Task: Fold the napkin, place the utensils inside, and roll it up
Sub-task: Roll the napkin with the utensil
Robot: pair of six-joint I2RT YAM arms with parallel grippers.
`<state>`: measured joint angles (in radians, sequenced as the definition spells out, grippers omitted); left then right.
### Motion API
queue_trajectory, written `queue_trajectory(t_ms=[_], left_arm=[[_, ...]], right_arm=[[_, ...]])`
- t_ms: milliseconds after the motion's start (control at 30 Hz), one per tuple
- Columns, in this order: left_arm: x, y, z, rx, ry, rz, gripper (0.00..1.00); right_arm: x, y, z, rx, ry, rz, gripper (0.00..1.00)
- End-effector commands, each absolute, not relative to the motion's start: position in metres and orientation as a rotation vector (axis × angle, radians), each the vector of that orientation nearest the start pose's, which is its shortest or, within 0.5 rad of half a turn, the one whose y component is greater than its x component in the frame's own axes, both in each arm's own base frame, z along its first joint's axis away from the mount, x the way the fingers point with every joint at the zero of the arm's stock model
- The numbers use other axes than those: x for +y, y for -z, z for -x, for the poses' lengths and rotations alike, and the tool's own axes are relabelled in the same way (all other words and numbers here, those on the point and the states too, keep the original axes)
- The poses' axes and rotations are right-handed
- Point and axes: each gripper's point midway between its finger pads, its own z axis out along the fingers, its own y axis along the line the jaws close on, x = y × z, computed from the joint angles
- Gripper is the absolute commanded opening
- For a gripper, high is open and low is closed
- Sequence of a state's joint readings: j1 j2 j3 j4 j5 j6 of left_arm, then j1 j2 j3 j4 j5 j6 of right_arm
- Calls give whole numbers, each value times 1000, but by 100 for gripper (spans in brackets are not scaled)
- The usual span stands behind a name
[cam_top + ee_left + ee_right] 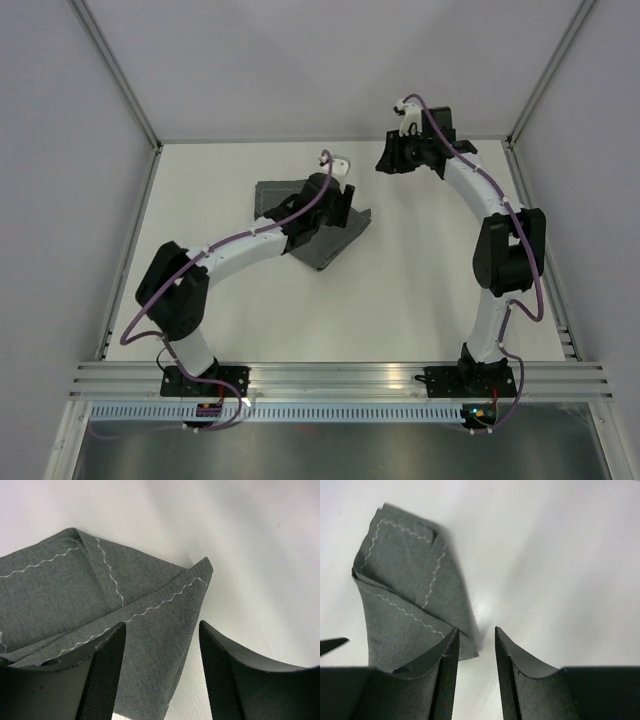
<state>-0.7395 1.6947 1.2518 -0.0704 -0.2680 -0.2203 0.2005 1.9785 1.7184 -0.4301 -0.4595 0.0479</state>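
Napkin (335,245) was sitting left of centre on the white table (420,300), partly folded over on itself. The left arm was parked right over it, so a chunk was hidden from above. It was dark grey, felt-looking stuff with a pale zigzag stitch along the edges. The left wrist view showed layers stacked up and one corner poking out toward bare table.

Left gripper (161,626) had its jaws spread wide, gripping nothing, straddling that corner. One finger was over the cloth and the other over the table just beside the edge. Couldn't tell if the tips were actually touching fabric.

Right gripper (476,630) was off toward the far right, well apart from the napkin in the overhead view. Its jaws were only a narrow gap apart with nothing between them. Oddly, its own camera showed a folded grey stitched cloth (405,580) just beside its left finger. I honestly couldn't say whether that was the same napkin or another piece.

My take on handling: it looked light and floppy, but thick enough to hold a crease for a bit, and grippy rather than slick. Nothing fragile about it. I'd pinch it at a stitched corner or edge, through all the layers, since a grab in the middle would just bunch it up. The layers could slide apart if only the top one got caught.
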Motion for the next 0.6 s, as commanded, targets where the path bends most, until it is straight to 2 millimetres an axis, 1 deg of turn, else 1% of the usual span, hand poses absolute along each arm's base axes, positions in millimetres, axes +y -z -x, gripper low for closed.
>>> queue_trajectory(t_ms=[0,33,67,100,133,167,200,267,300,333,367,400,500,567], left_arm=[[-303,-143,-394,2037,-45,-513,66],[-305,-133,-395,2041,-101,-532,66],[-316,-133,-390,2022,-119,-582,67],[-321,-130,-388,2016,-136,-601,68],[-326,-128,-387,2011,-151,-613,68],[-333,-122,-385,1997,-193,-660,68],[-335,-118,-383,1999,-215,-680,68],[-345,-115,-382,1984,-253,-710,68],[-348,-104,-380,1992,-275,-734,68],[-348,-99,-379,1998,-298,-747,68],[-352,-100,-378,1990,-318,-746,68],[-352,-92,-377,1998,-338,-762,68],[-354,-85,-373,2014,-354,-778,68],[-354,-77,-369,2037,-361,-802,68]], right_arm=[[134,-202,-508,2209,-658,209,40],[113,-207,-510,2203,-645,168,40],[104,-206,-509,2205,-645,152,40],[96,-208,-508,2201,-649,139,40],[70,-212,-510,2191,-627,88,40],[63,-211,-508,2193,-640,77,40],[46,-211,-508,2191,-629,50,40],[36,-206,-503,2204,-638,36,39],[31,-203,-500,2211,-644,31,39],[22,-202,-498,2207,-627,29,39],[20,-195,-495,2222,-626,25,39],[14,-193,-493,2223,-624,17,39],[5,-184,-488,2237,-624,6,39],[-2,-177,-486,2248,-624,-5,38]])
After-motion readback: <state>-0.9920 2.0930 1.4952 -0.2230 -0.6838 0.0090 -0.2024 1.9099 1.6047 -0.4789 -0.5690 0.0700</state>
